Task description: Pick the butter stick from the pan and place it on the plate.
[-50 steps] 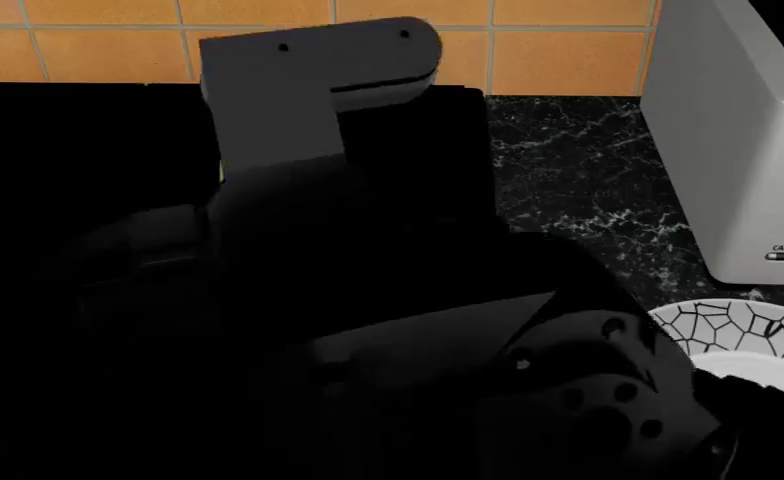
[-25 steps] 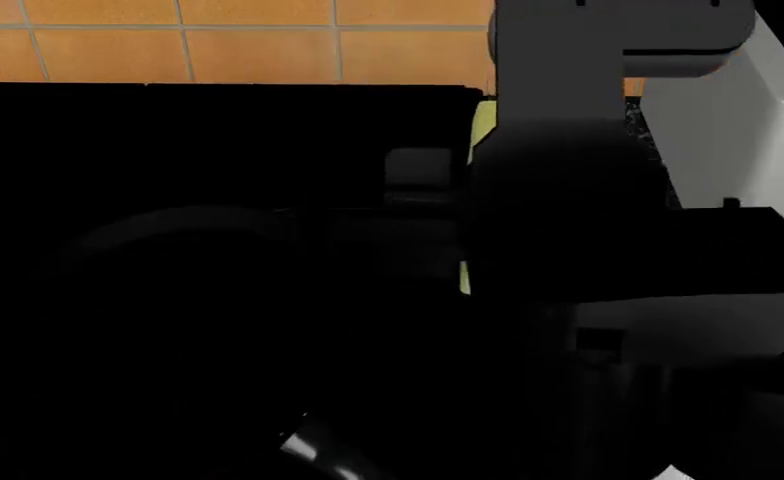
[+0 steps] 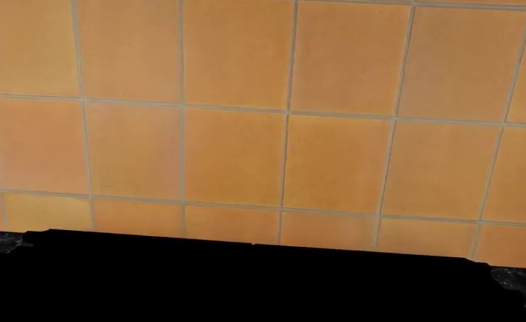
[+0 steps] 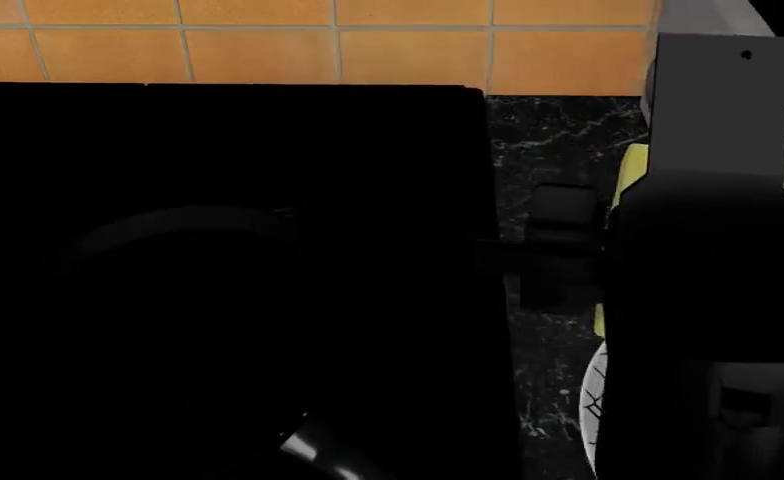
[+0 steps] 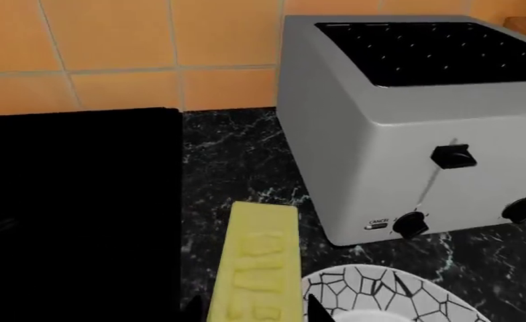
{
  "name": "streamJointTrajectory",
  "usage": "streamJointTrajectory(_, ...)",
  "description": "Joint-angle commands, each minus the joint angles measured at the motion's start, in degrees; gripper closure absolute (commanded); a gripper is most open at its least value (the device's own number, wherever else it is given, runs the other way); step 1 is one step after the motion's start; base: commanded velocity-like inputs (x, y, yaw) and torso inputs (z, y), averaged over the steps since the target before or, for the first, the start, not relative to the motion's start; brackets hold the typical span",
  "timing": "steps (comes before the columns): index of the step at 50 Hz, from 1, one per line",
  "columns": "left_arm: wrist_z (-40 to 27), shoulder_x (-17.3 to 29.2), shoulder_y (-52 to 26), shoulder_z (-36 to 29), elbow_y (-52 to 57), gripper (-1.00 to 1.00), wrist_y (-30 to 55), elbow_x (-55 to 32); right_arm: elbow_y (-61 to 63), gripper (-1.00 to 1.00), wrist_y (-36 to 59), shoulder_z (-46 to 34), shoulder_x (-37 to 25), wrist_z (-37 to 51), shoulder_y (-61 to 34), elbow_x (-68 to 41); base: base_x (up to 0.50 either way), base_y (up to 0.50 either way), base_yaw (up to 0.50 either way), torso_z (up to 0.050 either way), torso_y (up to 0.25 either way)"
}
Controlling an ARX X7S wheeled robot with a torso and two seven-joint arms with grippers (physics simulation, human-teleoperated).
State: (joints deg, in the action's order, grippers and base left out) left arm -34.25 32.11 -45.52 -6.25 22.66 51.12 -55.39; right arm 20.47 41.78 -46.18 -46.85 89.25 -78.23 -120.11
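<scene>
Right hand (image 5: 249, 315) was clenched on butter stick (image 5: 255, 265), carried beside plate (image 5: 380, 292) at its 9 o'clock; butter looked light, soft, greasy, best gripped mid-length across narrow sides.

The pale-yellow butter stick (image 5: 254, 268) hangs lengthwise above dark counter, just beside the mosaic-rimmed plate (image 5: 380, 292).

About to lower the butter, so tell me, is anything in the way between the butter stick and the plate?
Nothing visible. The butter stick, carried at the right gripper, hangs over dark marble counter beside the plate. The toaster stands behind the plate, off that path.
</scene>
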Motion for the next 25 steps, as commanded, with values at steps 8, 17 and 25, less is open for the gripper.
streamJointTrajectory(8,1.2,-0.4,0.3,-0.8,-1.4,-1.00,-1.5,0.9,4.5,1.00,-6.2,-7.6,-8.4,0.1,-1.0,-0.9,0.00,0.00,0.00,0.000,0.000)
streamJointTrajectory(17,1.3,-0.5,0.6,-0.9,-1.5,-1.00,-1.8,1.0,5.8,1.00,-8.4,-9.4,-11.2,-0.5,-0.2,-0.3,0.00,0.00,0.00,0.000,0.000)
streamJointTrajectory(25,1.2,-0.3,0.9,-0.9,-1.4,-1.00,-1.9,0.9,6.1,1.00,-10.0,-10.3,-13.1,-1.3,1.0,0.8,0.00,0.00,0.00,0.000,0.000)
